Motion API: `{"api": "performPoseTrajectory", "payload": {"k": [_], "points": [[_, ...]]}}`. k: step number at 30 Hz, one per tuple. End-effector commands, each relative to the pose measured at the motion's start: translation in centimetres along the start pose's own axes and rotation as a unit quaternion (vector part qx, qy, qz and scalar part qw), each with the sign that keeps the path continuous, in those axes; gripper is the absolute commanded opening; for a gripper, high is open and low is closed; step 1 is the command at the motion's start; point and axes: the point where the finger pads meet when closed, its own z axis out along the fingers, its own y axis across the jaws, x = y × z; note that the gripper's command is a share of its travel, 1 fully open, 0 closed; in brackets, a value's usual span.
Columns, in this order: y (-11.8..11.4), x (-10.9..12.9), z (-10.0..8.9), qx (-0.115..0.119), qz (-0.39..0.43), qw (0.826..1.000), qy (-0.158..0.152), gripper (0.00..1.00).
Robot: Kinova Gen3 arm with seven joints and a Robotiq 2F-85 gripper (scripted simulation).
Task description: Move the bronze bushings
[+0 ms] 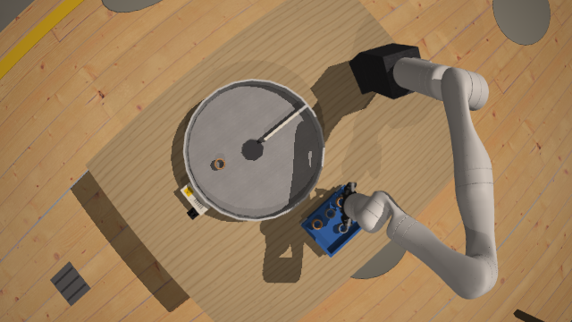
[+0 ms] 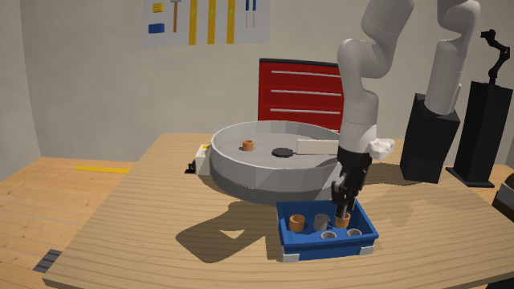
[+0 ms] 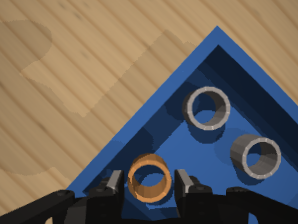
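Note:
The blue crate [image 2: 328, 229] stands on the table in front of the turntable [image 2: 277, 160]. It holds two upright bronze bushings and three steel bushings [image 2: 321, 221]. My gripper [image 2: 342, 213] reaches down into the crate. Its fingers are part open on either side of one bronze bushing [image 3: 149, 177], with small gaps showing in the wrist view. That bushing [image 2: 342, 221] stands on the crate floor. The other bronze bushing [image 2: 297, 222] stands at the crate's left end. A third bronze bushing [image 1: 219, 164] stands upright on the grey disc, left of the dark hub [image 1: 251, 149].
A white bar [image 1: 283, 123] runs from the hub to the turntable's raised rim. A small white box [image 1: 193, 201] sits against the rim. The arm's black base [image 1: 384, 69] stands at the table's back. A red drawer cabinet [image 2: 301, 94] is behind the table.

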Motion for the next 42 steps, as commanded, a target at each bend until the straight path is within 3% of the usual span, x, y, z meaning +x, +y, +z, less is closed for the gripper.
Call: {"api": "performPoseTrajectory", "payload": {"k": [1,22,42], "points": [[0.0,0.0,0.0,-0.001,0.0,1.0,0.0,0.39],[0.0,0.0,0.0,-0.001,0.0,1.0,0.0,0.39],[0.1,0.0,2.0,-0.001,0.0,1.0,0.0,0.39]]}}
